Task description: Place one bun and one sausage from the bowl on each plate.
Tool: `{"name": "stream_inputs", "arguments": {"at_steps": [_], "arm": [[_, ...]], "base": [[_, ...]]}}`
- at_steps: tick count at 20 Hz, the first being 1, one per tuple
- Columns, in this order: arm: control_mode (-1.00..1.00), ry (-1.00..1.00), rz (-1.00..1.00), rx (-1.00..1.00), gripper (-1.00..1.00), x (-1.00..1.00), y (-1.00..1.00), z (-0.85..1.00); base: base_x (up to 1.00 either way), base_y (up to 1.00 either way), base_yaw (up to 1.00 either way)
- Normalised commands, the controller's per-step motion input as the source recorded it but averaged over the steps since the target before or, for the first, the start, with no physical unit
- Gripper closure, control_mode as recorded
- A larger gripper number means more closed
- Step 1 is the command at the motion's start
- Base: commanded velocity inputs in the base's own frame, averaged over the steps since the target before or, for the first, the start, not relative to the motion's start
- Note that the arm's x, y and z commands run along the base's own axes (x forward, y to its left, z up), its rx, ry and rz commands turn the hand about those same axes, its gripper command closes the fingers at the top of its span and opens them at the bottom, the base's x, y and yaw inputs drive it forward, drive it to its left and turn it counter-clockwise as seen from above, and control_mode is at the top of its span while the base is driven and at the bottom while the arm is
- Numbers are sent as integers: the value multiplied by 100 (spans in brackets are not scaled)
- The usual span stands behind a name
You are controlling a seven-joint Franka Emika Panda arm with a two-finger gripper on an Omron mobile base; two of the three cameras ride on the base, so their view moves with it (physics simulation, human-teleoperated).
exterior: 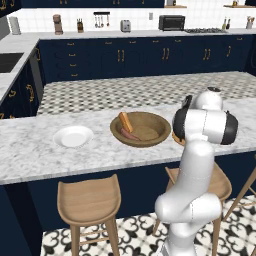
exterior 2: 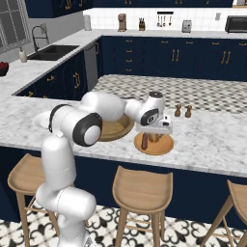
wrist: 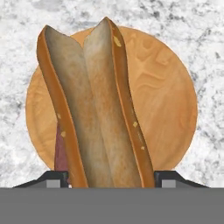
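Bun [wrist: 98,109] first: I see it from the hand view as a long split roll, browned crust along both edges and a pale cut face, lying level between the jaws, which are set about halfway apart and closed on it. Directly beneath it lies the tan wooden plate [wrist: 168,109], and a dark red sausage [wrist: 61,153] shows just past the bun's left edge, low against that plate. From the right base view I read the gripper [exterior 2: 150,136] hanging right over the wooden plate, with the bun level and the sausage flat below the hand. Just beside the wooden plate, on the arm's left, sits the brown wooden bowl [exterior: 155,134]; inside it I can make out a second bun [exterior: 126,122] leaning toward the rim and a second sausage [exterior: 131,135] lying next to it. Beyond the bowl, farther from the wooden plate, rests the white plate [exterior: 73,136] with nothing on it. All of these stand on the marble surface [exterior: 30,155]. On the far side of the wooden plate, near it, two small brown grinders [exterior 2: 182,111] stand together.
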Motion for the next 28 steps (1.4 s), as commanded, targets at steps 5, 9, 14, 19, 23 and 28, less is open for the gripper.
{"name": "stream_inputs", "arguments": {"at_steps": [5, 9, 14, 19, 23, 28], "arm": [[-100, 0, 0, 0, 100, 0, -11, -15], [-100, 0, 0, 0, 100, 0, -6, -24], [-100, 0, 0, 0, 100, 0, 0, -24], [-100, 0, 0, 0, -100, 0, 0, -9], [-100, -1, 0, 0, -100, 0, 0, 0], [-100, -1, 0, 0, -100, 0, 0, 0]], "base": [[0, 0, 0], [0, 0, 0], [0, 0, 0], [0, 0, 0], [0, 0, 0], [0, 0, 0]]}}
